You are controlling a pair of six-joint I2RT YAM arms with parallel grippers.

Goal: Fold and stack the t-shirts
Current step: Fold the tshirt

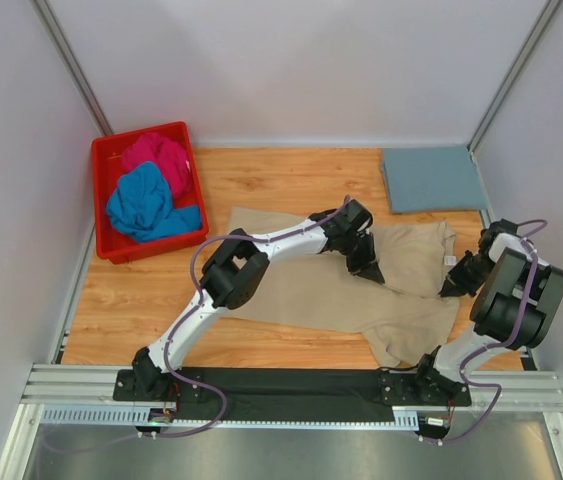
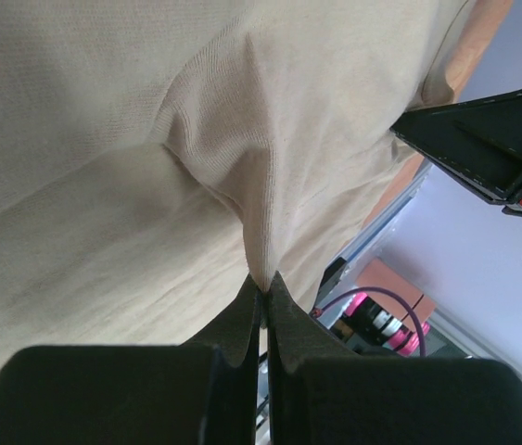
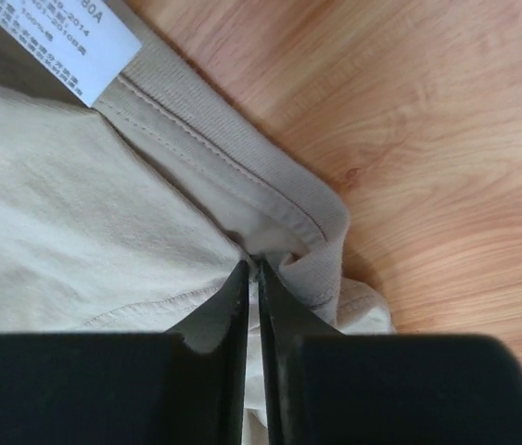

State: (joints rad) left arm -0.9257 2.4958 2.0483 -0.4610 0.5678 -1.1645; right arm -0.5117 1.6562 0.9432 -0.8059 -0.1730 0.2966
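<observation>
The step in hand looks like a fold of the beige t-shirt (image 1: 301, 298), which lies spread across the middle of the table (image 1: 261, 180), its neck end to the right. To do it well, both arms should probably rise together and travel at the same pace, so the cloth between the two pinches stays lightly taut and lands flat instead of bunching. The lift should be only high enough to clear the layer beneath. The left gripper (image 2: 262, 287) is closed narrow on a raised ridge of the shirt's body, with creases fanning out from the pinch. In the overhead view the left gripper sits over the shirt's right half. The right gripper (image 3: 251, 269) is at the shirt's right edge with its jaws nearly together. They nip the ribbed collar (image 3: 242, 185) just below the white label (image 3: 57, 42), with bare wood just beyond. A grey-blue t-shirt (image 1: 431, 178) lies flat in the far right corner, just clear of the beige one. The magenta t-shirt (image 1: 158, 152) and bright blue t-shirt (image 1: 141, 205) sit crumpled in the red bin (image 1: 96, 200) at far left.
</observation>
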